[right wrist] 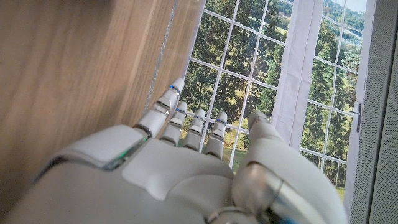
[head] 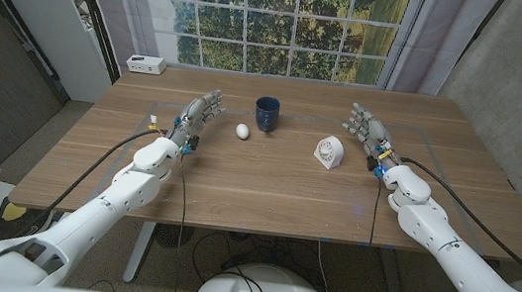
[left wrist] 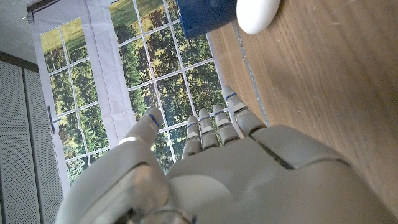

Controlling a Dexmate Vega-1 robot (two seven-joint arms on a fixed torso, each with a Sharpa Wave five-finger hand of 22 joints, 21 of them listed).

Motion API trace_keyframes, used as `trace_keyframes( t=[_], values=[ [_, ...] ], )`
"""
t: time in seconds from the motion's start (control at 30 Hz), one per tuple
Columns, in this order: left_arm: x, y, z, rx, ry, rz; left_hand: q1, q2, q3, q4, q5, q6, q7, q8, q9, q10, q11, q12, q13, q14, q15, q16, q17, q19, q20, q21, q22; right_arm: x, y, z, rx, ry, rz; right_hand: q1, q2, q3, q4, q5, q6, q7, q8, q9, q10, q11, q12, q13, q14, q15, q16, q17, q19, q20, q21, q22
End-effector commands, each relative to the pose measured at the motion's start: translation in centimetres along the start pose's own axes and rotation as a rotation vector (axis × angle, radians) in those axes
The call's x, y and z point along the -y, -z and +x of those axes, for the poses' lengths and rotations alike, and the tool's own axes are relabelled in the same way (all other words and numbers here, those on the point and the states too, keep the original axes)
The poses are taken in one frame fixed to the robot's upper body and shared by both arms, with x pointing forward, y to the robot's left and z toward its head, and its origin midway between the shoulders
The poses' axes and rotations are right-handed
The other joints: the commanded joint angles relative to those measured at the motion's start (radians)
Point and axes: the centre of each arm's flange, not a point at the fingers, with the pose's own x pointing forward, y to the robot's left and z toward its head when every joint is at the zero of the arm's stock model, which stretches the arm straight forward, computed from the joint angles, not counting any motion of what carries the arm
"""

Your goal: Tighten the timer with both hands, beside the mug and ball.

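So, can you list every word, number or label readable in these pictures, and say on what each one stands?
No text can be read.
White timer: its dial has marks, too small to read.
Blue mug: no print visible.
White box at the table's far edge: dark marks, too small to read.

From my seat at the controls I see the timer (head: 329,153) on the table (head: 265,196) just inward of my right hand (head: 367,129), a little nearer me than its fingertips, with the mug (head: 266,113) farther in and slightly beyond it. The ball (head: 242,131) lies just inward of my left hand (head: 198,114), beside the mug and between that hand and the timer. A small box (head: 145,65) sits at the far edge, beyond my left hand and outward of it.
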Motion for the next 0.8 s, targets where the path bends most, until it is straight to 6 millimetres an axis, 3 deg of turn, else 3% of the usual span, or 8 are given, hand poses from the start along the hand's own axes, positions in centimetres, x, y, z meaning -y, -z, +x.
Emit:
trace_keyframes(
  t=[0.03,0.1,0.17,0.23,0.33,0.47,0.5,0.8],
  values=[
    [0.6,-0.1,-0.1,-0.001,0.014,0.041,0.015,0.002,0.007,-0.006,0.006,0.009,-0.004,0.002,0.004,0.006,0.003,0.003,0.004,0.006,0.001,0.002,0.002,-0.002,0.005,0.001,0.004,0.3,-0.2,-0.5,-0.029,-0.036,-0.048,0.027,-0.003,0.01,-0.02,0.005,0.007,0.018,0.002,0.003,0.012,-0.001,0.003,0.003,0.016,-0.116,0.003,0.001,0.007,-0.057,0.007,0.003],
    [0.7,-0.2,-0.1,0.002,0.017,0.052,0.018,0.001,0.007,-0.009,0.007,0.009,-0.005,0.001,0.004,0.007,0.003,0.003,0.004,0.006,0.001,0.002,0.002,-0.007,0.005,-0.001,0.004,0.3,-0.5,-0.3,-0.032,-0.054,-0.07,0.04,-0.005,0.008,-0.032,0.004,0.005,0.069,-0.001,0.002,0.012,-0.001,-0.001,0.004,0.019,-0.115,0.002,0.001,0.0,-0.047,0.005,0.003],
    [0.7,-0.3,0.0,0.003,0.02,0.061,0.025,0.001,0.009,-0.017,0.008,0.012,-0.007,0.001,0.004,0.011,0.003,0.004,0.005,0.005,0.0,0.001,0.002,-0.013,0.006,-0.004,0.003,0.4,-0.8,-0.1,-0.032,-0.075,-0.094,0.061,-0.006,0.01,-0.051,0.002,0.003,-0.005,-0.004,0.003,0.009,-0.004,-0.007,0.005,0.018,-0.117,-0.001,0.001,-0.007,-0.039,0.005,0.003],
    [0.7,-0.4,0.0,-0.003,0.011,0.068,0.033,-0.002,0.01,-0.026,0.009,0.019,-0.008,0.002,0.004,0.016,0.002,0.006,0.006,0.006,0.0,0.001,0.002,-0.017,0.008,-0.007,0.003,0.4,-1.2,0.1,-0.037,-0.088,-0.121,0.076,-0.01,0.004,-0.062,0.0,-0.009,0.08,-0.009,0.003,0.007,-0.001,-0.011,0.007,0.018,-0.118,-0.002,0.002,-0.011,-0.032,0.006,0.004],
    [0.5,-0.5,0.1,-0.001,0.009,0.079,0.039,-0.004,0.01,-0.033,0.01,0.021,-0.01,0.002,0.005,0.019,0.0,0.007,0.008,0.009,0.0,0.002,0.002,-0.02,0.009,-0.009,0.003,0.3,-1.8,0.6,-0.048,-0.124,-0.178,0.085,-0.011,0.004,-0.068,0.0,-0.014,0.092,-0.011,0.002,0.005,0.002,-0.013,0.008,0.016,-0.118,-0.004,0.002,-0.019,-0.025,0.003,0.004],
    [0.3,-0.6,-0.1,-0.007,0.003,0.104,0.049,-0.006,0.011,-0.043,0.011,0.024,-0.015,0.001,0.005,0.022,-0.002,0.008,0.01,0.013,0.0,0.003,0.003,-0.025,0.01,-0.011,0.003,0.1,-2.7,1.0,-0.064,-0.172,-0.251,0.118,-0.018,0.005,-0.082,-0.002,-0.031,0.063,-0.016,0.001,-0.008,-0.005,-0.018,0.011,0.006,-0.116,-0.007,0.002,-0.04,-0.003,0.001,0.004],
    [0.2,-0.6,-0.2,-0.014,-0.004,0.115,0.053,-0.007,0.011,-0.047,0.011,0.024,-0.019,0.001,0.005,0.023,-0.003,0.008,0.011,0.013,-0.001,0.003,0.004,-0.026,0.011,-0.012,0.002,0.0,-3.0,1.2,-0.069,-0.186,-0.272,0.139,-0.017,0.007,-0.085,-0.001,-0.036,-0.001,-0.015,0.002,-0.012,-0.007,-0.018,0.013,0.003,-0.116,-0.007,0.003,-0.047,0.001,0.002,0.005],
    [0.0,-0.7,-0.6,-0.008,-0.012,0.143,0.074,-0.011,0.01,-0.068,0.013,0.034,-0.029,0.002,0.007,0.031,-0.007,0.013,0.019,0.015,-0.004,0.004,0.005,-0.035,0.014,-0.016,0.002,-0.3,-6.0,2.1,-0.152,-0.373,-0.458,0.196,-0.055,-0.011,-0.084,-0.002,-0.142,0.008,-0.032,0.003,-0.103,-0.037,-0.033,0.023,-0.066,-0.109,-0.013,0.008,-0.132,0.066,0.0,0.006]
  ],
)
